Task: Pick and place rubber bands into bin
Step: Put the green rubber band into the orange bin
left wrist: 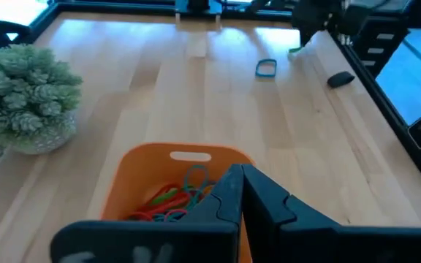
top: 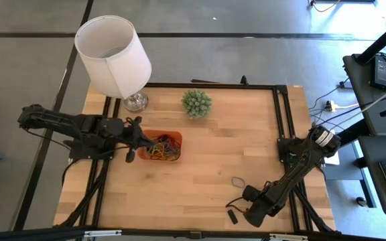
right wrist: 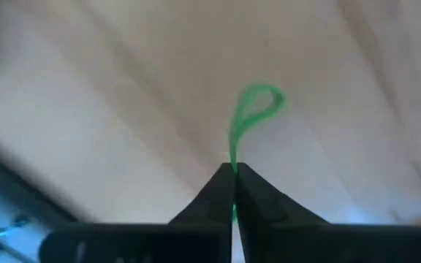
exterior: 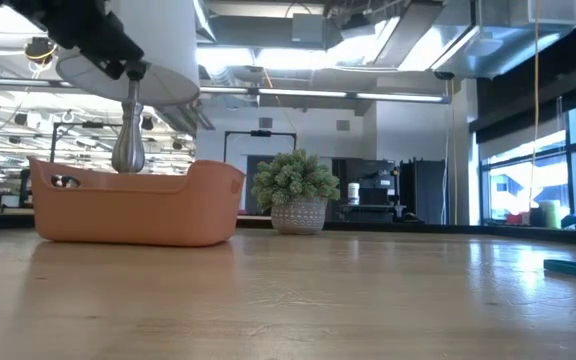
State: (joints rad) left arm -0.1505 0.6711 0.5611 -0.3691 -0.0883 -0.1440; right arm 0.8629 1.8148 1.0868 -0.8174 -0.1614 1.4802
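Observation:
The orange bin stands on the table left of centre with several coloured rubber bands inside. My left gripper hovers shut at the bin's left rim with nothing between its fingers. Near the table's front right, my right gripper points down, shut on a green rubber band. Another loose band lies flat on the wood just beyond it. My right gripper pinches one end of the green band between its two fingertips, coming from above and pointing down. The rest of the loop sticks out past the fingertips over the wood. Whether it still rests on the table I cannot tell.
A white lamp stands at the table's far left and a small potted plant at the far middle. A small black object lies near the front edge beside my right gripper. Bare wood stretches between the bin and the right arm.

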